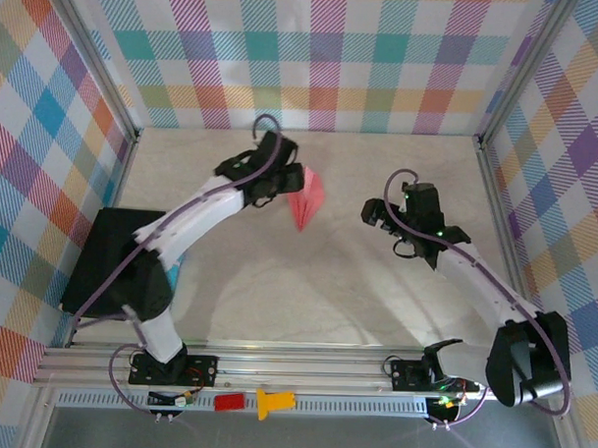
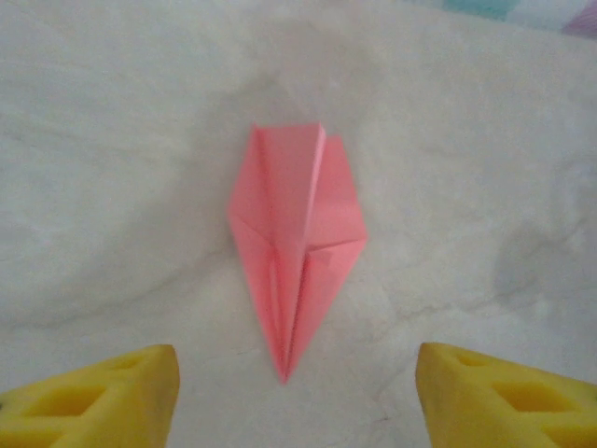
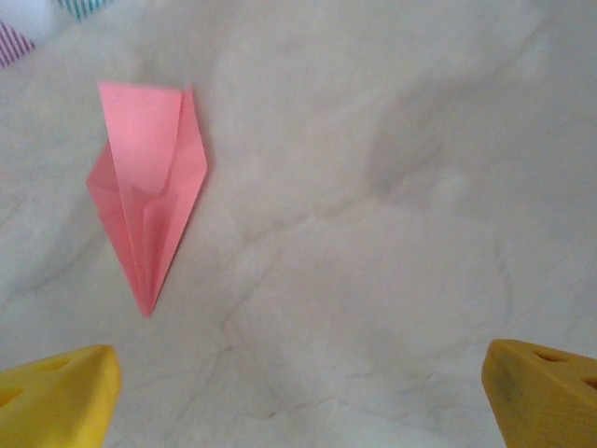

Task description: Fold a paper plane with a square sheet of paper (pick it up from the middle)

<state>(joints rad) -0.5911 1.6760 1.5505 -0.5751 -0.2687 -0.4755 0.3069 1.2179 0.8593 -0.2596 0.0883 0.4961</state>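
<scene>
paper plane flat on table, unheld; left gripper jaws wide apart, empty; right gripper spread wide, empty.

The left arm is stretched from its base toward one o'clock; the left gripper is held with jaws parted, nothing between them. The right arm is bent toward ten o'clock, and the right gripper is spread wide.

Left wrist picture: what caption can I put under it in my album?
Folded pink paper plane lies on the pale table, nose pointing toward the open left gripper.
</scene>
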